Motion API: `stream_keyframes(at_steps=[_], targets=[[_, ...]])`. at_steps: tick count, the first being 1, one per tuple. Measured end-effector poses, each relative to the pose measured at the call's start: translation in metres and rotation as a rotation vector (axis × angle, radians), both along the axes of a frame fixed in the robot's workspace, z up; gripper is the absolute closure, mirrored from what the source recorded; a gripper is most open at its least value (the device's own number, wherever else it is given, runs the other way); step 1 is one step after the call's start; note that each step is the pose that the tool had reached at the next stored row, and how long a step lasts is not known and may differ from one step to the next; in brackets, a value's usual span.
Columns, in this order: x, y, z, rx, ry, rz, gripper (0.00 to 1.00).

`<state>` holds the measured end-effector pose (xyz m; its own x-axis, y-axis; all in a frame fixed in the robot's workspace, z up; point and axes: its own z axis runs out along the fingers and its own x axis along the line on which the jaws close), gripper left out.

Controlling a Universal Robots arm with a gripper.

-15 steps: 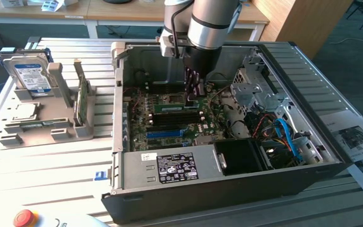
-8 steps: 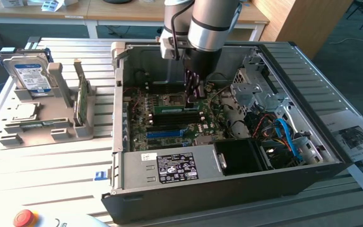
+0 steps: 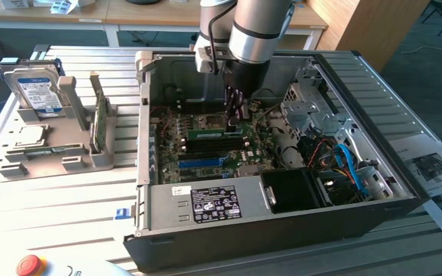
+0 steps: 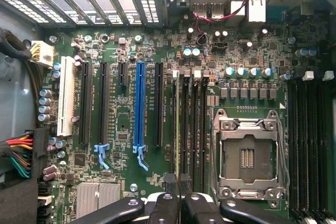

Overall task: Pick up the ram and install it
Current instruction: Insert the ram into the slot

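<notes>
Over the DIMM slots: the gripper (image 3: 235, 118) reaches down into the open computer case (image 3: 282, 238), just beside the empty CPU socket (image 4: 247, 156).
Ram (image 4: 177, 129): stands on edge, in line with the outermost black slot of the bank, on the side away from the CPU socket and toward the blue expansion slot (image 4: 139, 108). Whether it is seated or held just above the slot cannot be told.
End effector: narrow. The 2 fingers (image 4: 165, 209) pinch the ram's upper edge, 1 on each side.
Risk 1, skew: a ram tilted along its length would probably enter 1 end first and jam, because the grip sits near 1 end.
Risk 2, offset: a small sideways error would likely land the ram on the slot wall or in the neighbouring slot.
Risk 3, latch: the white latch (image 4: 175, 74) at the slot end could block the ram if it is not swung open.
Risk 4, slip: a downward push may slide the thin edge through the fingers or flex the motherboard (image 4: 123, 156).
Writing, power supply label (image 3: 214, 204): white print and marks on black, too small to read.
Writing, hard drive (image 3: 33, 92): white and blue label, upright in the grey holder (image 3: 90, 158), not legible.
Writing, paper sheets (image 3: 436, 172): printed pictures and text, unreadable.
Brands: none legible.
</notes>
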<state>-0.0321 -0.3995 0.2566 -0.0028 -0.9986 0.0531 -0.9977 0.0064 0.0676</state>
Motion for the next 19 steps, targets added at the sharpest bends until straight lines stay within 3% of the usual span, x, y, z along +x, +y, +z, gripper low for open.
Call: stream_keyframes(at_steps=[19], targets=[[0.0000,0.0000,-0.0100,-0.0020,-0.0006,0.000,0.88]])
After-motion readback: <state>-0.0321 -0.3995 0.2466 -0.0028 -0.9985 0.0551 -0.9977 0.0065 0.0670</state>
